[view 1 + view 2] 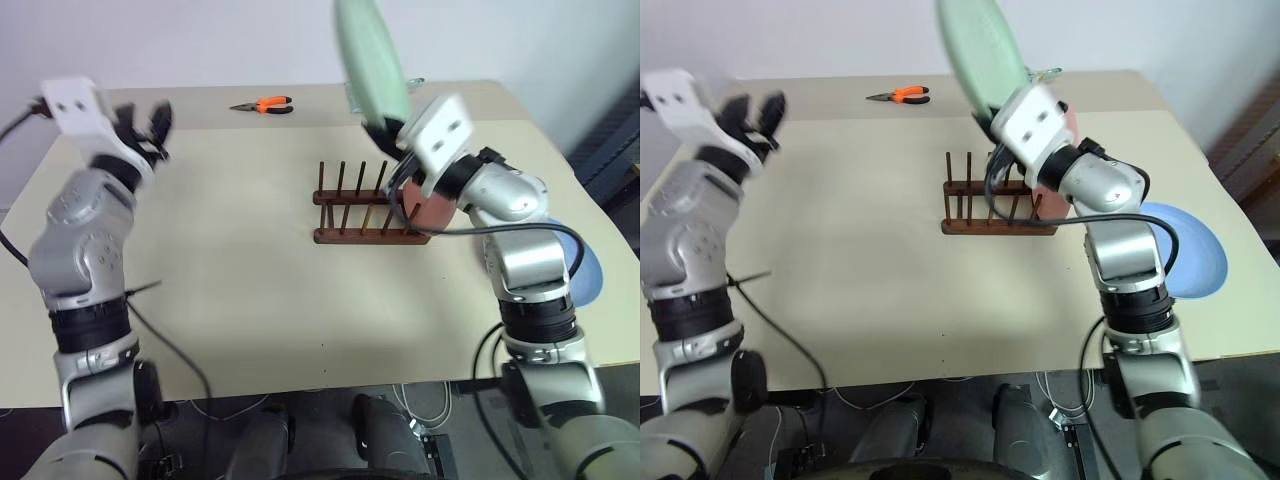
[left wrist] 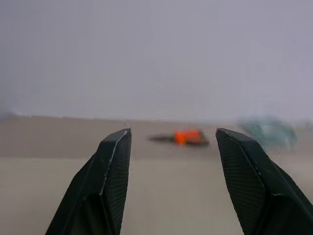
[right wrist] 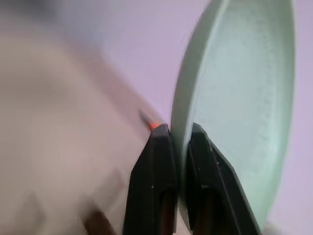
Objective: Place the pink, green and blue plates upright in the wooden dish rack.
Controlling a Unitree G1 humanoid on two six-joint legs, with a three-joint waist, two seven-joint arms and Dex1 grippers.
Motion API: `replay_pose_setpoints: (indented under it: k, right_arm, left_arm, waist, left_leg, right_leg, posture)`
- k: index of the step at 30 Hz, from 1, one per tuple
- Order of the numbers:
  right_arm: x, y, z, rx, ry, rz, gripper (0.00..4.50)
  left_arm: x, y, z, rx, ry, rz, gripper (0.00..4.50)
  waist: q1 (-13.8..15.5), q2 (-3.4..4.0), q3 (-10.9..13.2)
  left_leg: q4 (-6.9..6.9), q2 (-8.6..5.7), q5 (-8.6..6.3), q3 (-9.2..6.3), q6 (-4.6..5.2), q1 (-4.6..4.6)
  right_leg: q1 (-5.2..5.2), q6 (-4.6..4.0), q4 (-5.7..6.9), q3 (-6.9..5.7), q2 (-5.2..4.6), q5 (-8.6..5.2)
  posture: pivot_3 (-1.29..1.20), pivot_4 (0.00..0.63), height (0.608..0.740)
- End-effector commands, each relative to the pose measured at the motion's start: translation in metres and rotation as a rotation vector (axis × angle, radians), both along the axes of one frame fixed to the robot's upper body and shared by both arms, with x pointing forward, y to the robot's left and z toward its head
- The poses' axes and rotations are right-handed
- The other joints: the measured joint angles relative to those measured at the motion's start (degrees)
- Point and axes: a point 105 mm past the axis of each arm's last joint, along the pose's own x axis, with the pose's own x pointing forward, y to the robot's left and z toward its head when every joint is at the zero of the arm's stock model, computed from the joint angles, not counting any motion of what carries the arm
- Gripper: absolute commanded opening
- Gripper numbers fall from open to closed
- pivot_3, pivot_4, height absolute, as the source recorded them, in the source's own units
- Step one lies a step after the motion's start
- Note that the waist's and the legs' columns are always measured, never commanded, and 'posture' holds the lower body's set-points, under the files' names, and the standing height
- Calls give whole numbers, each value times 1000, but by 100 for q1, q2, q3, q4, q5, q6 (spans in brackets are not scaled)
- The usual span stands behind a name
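My right gripper [image 3: 178,128] is shut on the lower rim of the mint green plate [image 1: 370,60], holding it on edge in the air above and behind the wooden dish rack [image 1: 365,205]. The pink plate [image 1: 432,212] stands at the rack's right end, partly hidden by my right arm. On the table to the right, behind my right forearm, the blue plate [image 1: 1188,250] lies flat. Over the table's far left, my left gripper [image 2: 173,132] is raised and open, with nothing between its fingers.
Orange-handled pliers [image 1: 902,95] lie near the table's far edge, left of the held plate. A small pale greenish object [image 2: 269,134] sits at the back edge behind the rack. Cables hang off the table's front edge.
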Motion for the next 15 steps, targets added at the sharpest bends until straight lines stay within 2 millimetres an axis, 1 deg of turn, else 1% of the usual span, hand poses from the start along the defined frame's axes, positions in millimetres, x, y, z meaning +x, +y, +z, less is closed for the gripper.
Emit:
replay_pose_setpoints:
  k: [1, 2, 3, 6, 8, 11, 15]
  right_arm:
    - [-23, -10, 20, 283, 143, 103, 0]
    - [-24, -11, 18, 338, 194, 111, 0]
    - [-24, -11, 16, 366, 225, 110, 0]
    - [-25, -13, 14, 410, 286, 100, 0]
    - [-23, -14, 9, 426, 329, 82, 0]
    - [-19, -16, -4, 408, 386, 50, 0]
    - [-15, -18, -17, 359, 432, 23, 0]
  left_arm:
    - [-29, -63, -29, 148, 31, -338, 2795]
    - [-38, -74, -38, 143, 51, -417, 2795]
    - [-44, -81, -43, 129, 59, -463, 2795]
    - [-56, -92, -54, 100, 110, -554, 2795]
    - [-67, -101, -60, 123, 141, -635, 2795]
    - [-76, -106, -61, 140, 153, -704, 2795]
    - [-77, -107, -60, 136, 155, -715, 2795]
  waist:
    - [15, 1, 1]
    - [10, 1, 1]
    - [-6, 5, 3]
    - [-32, 16, 7]
    - [-55, 29, 1]
    - [-73, 35, -1]
    - [-56, 36, -1]
  left_leg:
    - [0, 0, -5, 0, 8, -2]
    - [1, -2, -5, 1, 9, -4]
    - [1, 0, -5, 4, 9, -5]
    - [-1, 5, -2, 7, 7, -5]
    - [-3, 9, -2, 9, 7, 0]
    - [-6, 12, -1, 18, 8, 4]
    - [-2, 10, -1, 21, 8, -1]
  right_leg:
    - [0, -4, -4, 1, -2, 2]
    - [-2, -7, -3, 2, -4, 3]
    - [-6, -14, -4, 1, -3, 6]
    - [-17, -29, 4, 1, 2, -1]
    - [-18, -30, 9, 1, 10, -1]
    - [-19, -24, 10, 4, 12, 2]
    - [-20, -15, 9, 5, 13, 7]
  posture:
    - [0, 150, 740]
    - [0, 150, 740]
    - [0, 150, 740]
    - [0, 150, 740]
    - [0, 150, 740]
    - [0, 150, 740]
    - [0, 150, 740]
